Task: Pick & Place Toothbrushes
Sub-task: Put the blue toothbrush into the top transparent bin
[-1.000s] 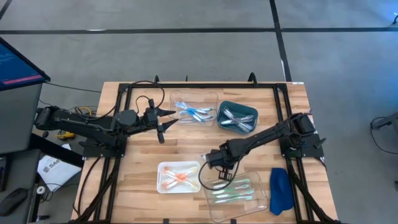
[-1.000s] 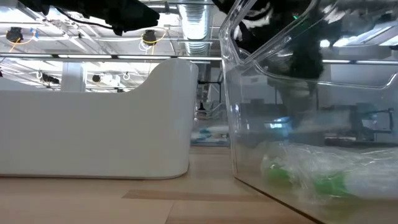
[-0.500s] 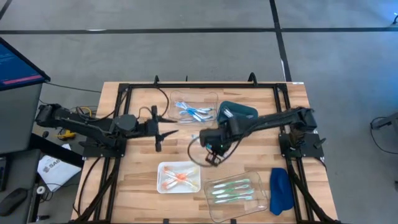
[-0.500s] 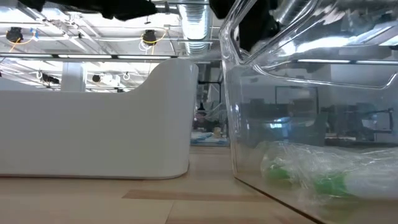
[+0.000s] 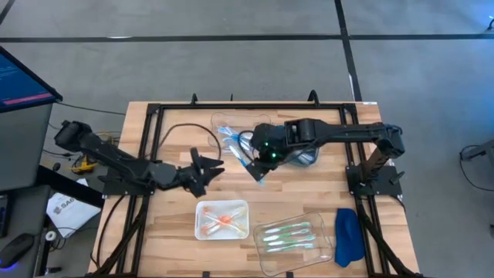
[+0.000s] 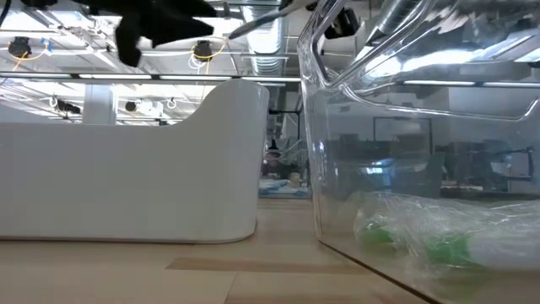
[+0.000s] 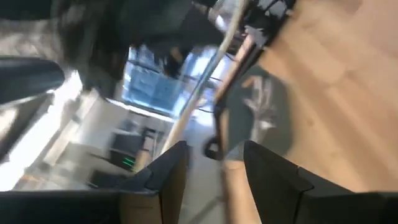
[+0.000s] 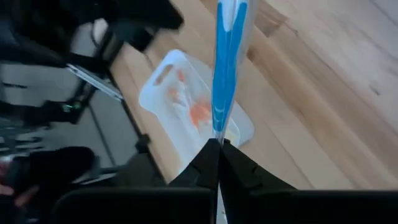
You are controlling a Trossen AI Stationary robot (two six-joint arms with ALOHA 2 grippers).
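The right gripper [image 8: 219,146] is clamped tight on a light blue toothbrush [image 8: 227,59], fingers pressed together around it partway along so the brush sticks out on both sides of them. From above, that right gripper [image 5: 260,161] hangs over the middle of the table [image 5: 177,208], just at the near edge of the clear tray [image 5: 218,121] at the back, with the blue brush [image 5: 254,168] poking out toward the table's centre.

The left gripper [image 7: 214,165] has its two fingers [image 7: 171,168] parted with a clear gap between them, and nothing in that gap. In the high view the left gripper [image 5: 212,166] sits over bare wood left of centre, just behind the white tray [image 5: 200,210], touching nothing.

Now the count. Four containers: the clear tray at the back with more light blue toothbrushes [image 5: 231,137] in it, too tangled to count; a dark teal bowl [image 5: 309,158] just beside it, largely covered by the right arm; the white tray near the front with a small cluster of orange-pink toothbrushes [image 5: 221,221]; and a large clear tray [image 5: 327,245] at the front right holding green toothbrushes [image 5: 289,234], about three or four. One blue cloth [image 5: 348,234] lies just beside that last tray, at the table's right edge.
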